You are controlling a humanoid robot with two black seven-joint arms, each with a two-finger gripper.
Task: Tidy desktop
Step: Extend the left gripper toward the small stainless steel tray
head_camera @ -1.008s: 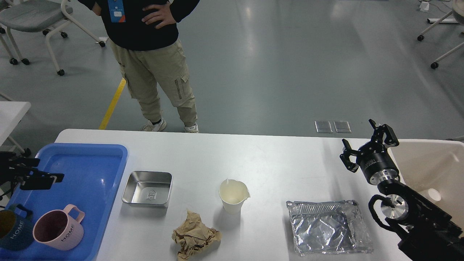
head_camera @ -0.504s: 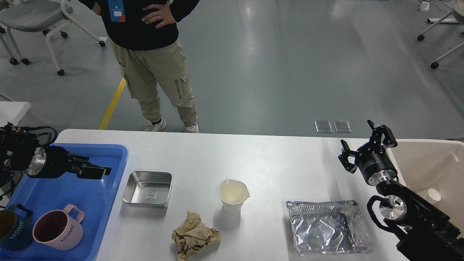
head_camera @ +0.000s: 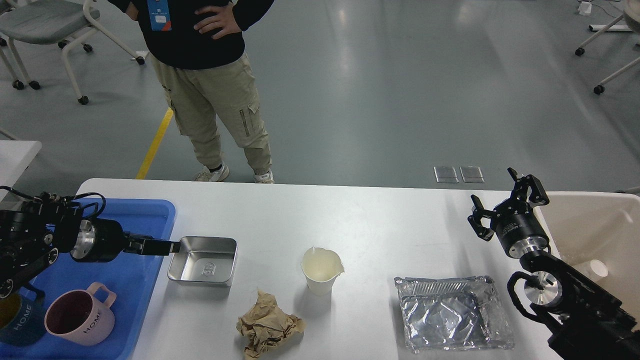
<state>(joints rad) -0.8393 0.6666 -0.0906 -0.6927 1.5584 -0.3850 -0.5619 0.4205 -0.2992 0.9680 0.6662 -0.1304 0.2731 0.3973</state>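
Note:
The white desktop (head_camera: 380,220) carries a square steel tray (head_camera: 202,261), a white paper cup (head_camera: 321,270), a crumpled brown paper ball (head_camera: 270,326) and a crushed foil container (head_camera: 452,312). My left gripper (head_camera: 167,246) reaches in from the left over the blue tray, and its tip is at the steel tray's left rim. It shows side-on as one dark bar, so its fingers cannot be told apart. My right gripper (head_camera: 502,201) is open and empty above the desktop's far right, beside the beige bin.
A blue tray (head_camera: 145,212) at the left holds a pink mug (head_camera: 80,320) and a dark blue mug (head_camera: 15,322). A beige bin (head_camera: 585,220) at the right holds a small white cup (head_camera: 597,268). A person (head_camera: 210,85) stands at the table's far edge.
My left arm has swept right across the blue tray, bringing its gripper tip to the steel tray's left rim. The right gripper has barely moved.

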